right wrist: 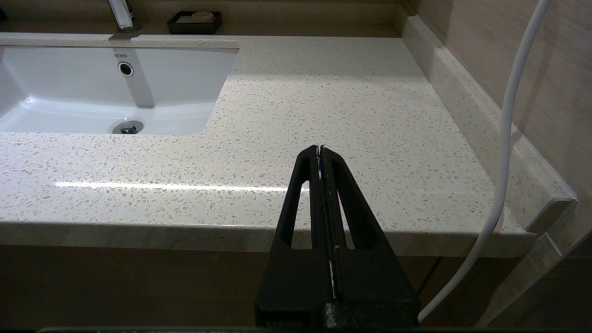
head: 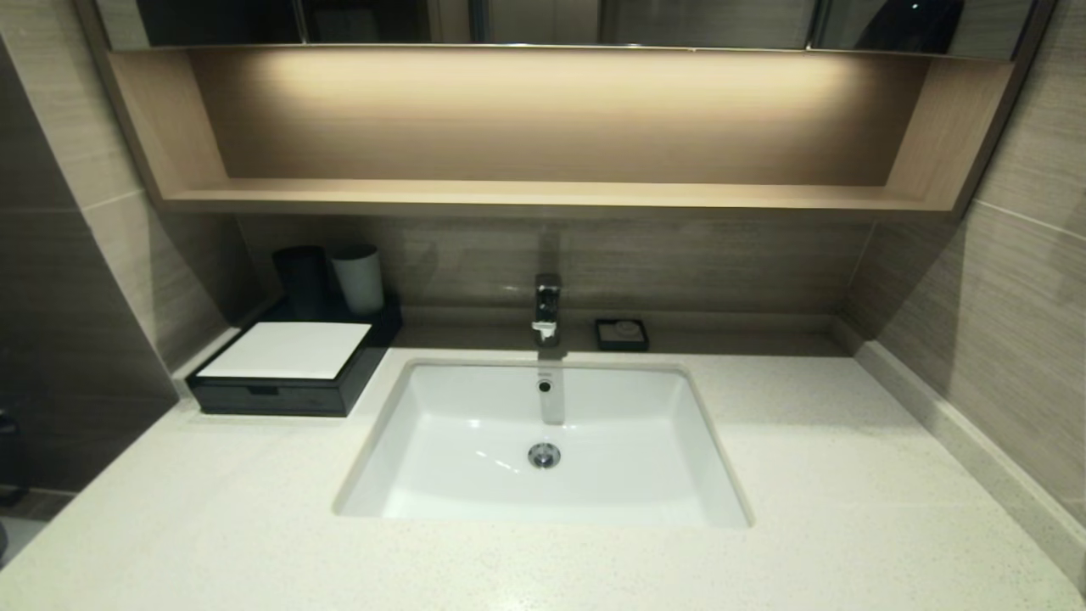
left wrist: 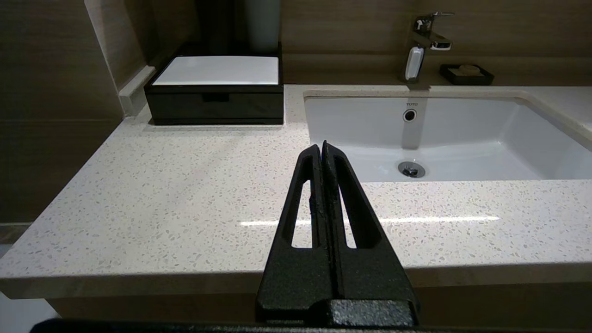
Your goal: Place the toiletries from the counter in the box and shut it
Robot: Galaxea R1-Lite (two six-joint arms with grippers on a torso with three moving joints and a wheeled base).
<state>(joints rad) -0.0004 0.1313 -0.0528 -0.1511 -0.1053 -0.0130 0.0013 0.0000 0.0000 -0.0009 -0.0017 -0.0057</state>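
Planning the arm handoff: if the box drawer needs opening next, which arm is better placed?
Probably the left. The left gripper, shut, faces the box at the counter's left rear. The right gripper, also shut, sits beyond the basin.

text: TOTO | on: basin [left wrist: 462,125] back wall (above overflow hole)

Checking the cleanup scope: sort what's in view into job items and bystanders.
Job:
- counter
- box, drawer shut
- left pincer and right pincer, both shut, empty, at the counter's front edge
- no toiletries visible except the soap in its dish

Bystanders:
- basin
- faucet
- soap dish
- two cups
- shelf
- white cable
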